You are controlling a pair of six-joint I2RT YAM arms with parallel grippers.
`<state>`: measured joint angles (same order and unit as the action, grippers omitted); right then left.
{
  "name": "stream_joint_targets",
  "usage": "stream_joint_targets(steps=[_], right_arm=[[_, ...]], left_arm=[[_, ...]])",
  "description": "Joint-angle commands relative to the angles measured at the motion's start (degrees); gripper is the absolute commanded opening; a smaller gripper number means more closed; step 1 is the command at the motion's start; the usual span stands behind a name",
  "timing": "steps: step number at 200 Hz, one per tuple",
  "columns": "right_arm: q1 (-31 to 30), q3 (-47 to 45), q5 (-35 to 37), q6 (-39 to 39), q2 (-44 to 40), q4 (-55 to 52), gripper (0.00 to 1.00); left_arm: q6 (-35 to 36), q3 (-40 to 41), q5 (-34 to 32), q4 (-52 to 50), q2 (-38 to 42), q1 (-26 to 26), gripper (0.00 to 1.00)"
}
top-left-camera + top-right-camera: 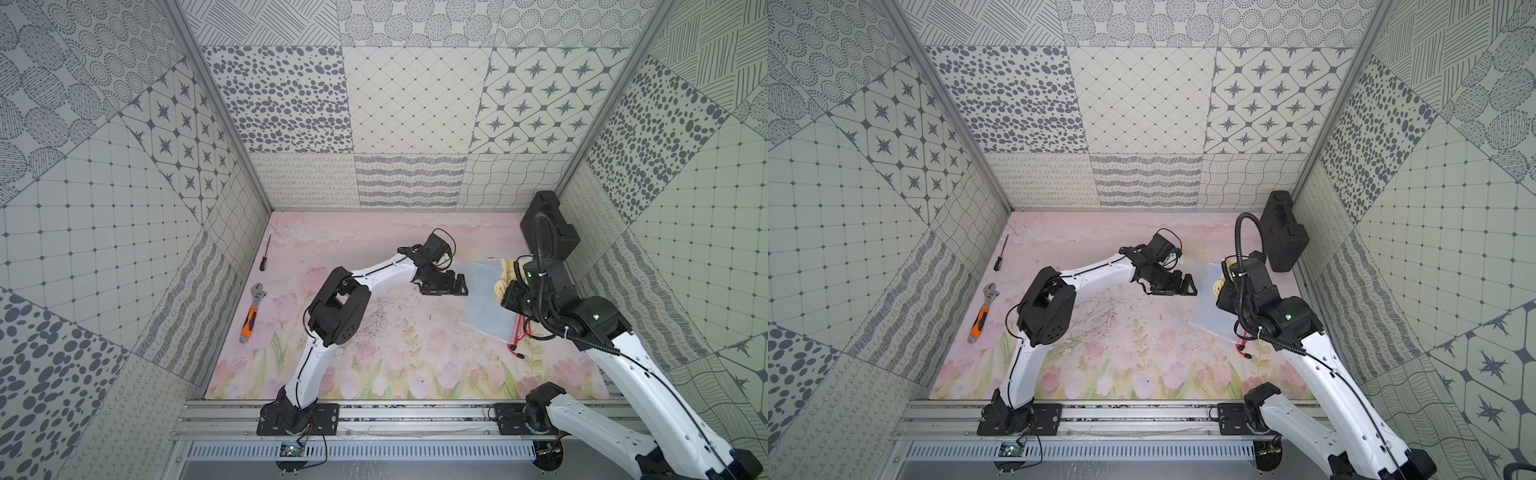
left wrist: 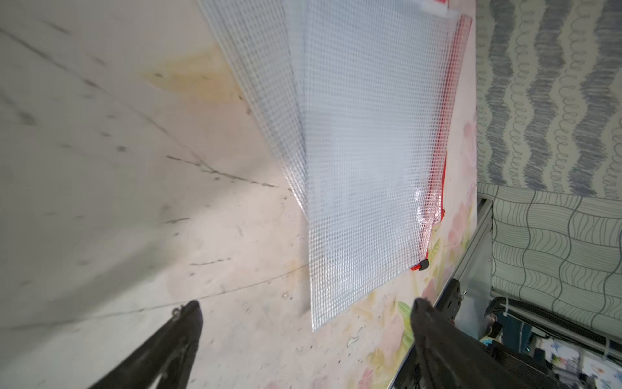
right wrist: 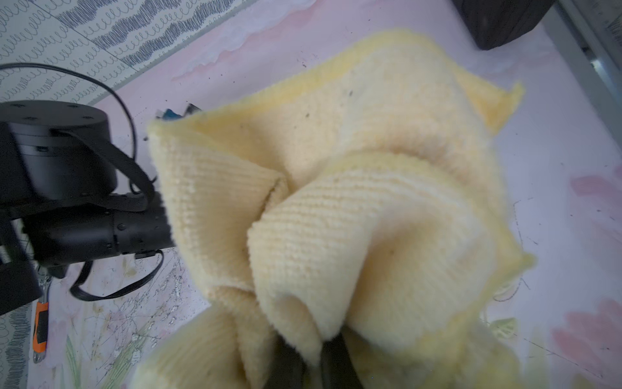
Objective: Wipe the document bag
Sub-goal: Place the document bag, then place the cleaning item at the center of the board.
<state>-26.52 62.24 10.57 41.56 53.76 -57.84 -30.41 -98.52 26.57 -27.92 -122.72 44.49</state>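
Cloth (image 3: 370,168) clamped in right end effector (image 3: 311,365) by document bag (image 1: 484,301)

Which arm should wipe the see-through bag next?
The right one. The right tool is shut on the yellow cloth at the document bag's edge; the left tool is open and empty.

The document bag (image 1: 1209,311) lies flat on the bench (image 1: 1100,241). The left hand (image 1: 1185,286) is just beside it, the yellow cloth (image 1: 1219,286) over it, the black case (image 1: 1283,232) beyond it.

Bright, even light; wrist views blur, glare glints on document bag (image 2: 363,168).
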Motion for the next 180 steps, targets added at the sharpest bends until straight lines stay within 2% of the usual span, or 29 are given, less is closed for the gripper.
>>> stream_joint_targets(steps=[1, 16, 27, 51, 80, 106, 135, 160, 180], right_arm=[[0.19, 0.93, -5.07, 0.31, 4.02, 7.39, 0.0], [-1.08, 0.96, -9.1, 0.86, 8.33, 12.43, 0.0], [-3.88, 1.71, -9.35, 1.54, 12.98, 15.96, 0.0], [-11.07, 8.54, -9.41, -0.05, 28.84, 18.77, 0.0], [-12.29, 14.86, -11.96, 0.16, 46.57, 23.18, 0.0], [-12.39, 21.21, -9.74, -1.53, 58.35, 23.79, 0.0], [-12.5, 26.27, -8.11, -2.79, 67.2, 21.94, 0.0], [-12.84, 26.12, -8.63, -3.41, 67.66, 22.78, 0.36], [-13.25, 25.39, -7.58, -4.52, 64.56, 23.74, 0.49]], left_arm=[[5.16, 6.68, -14.58, -5.23, 13.31, -3.08, 0.99], [3.1, 14.25, -18.63, -4.67, 22.01, -6.09, 0.99], [-0.23, 21.06, -21.09, -3.3, 28.88, -9.45, 0.99], [-6.64, 35.09, -28.39, -0.98, 44.16, -16.87, 0.99], [-9.91, 45.56, -35.9, -2.03, 59.36, -20.93, 0.99], [-10.35, 50.26, -36.85, -3.91, 66.96, -22.49, 0.99], [-11.15, 52.7, -36.16, -4.87, 68.63, -23.46, 0.99], [-10.85, 52.76, -35.36, -4.04, 67.34, -23.79, 0.99], [-9.99, 51.62, -35.36, -3.89, 66.17, -24.0, 0.99]])
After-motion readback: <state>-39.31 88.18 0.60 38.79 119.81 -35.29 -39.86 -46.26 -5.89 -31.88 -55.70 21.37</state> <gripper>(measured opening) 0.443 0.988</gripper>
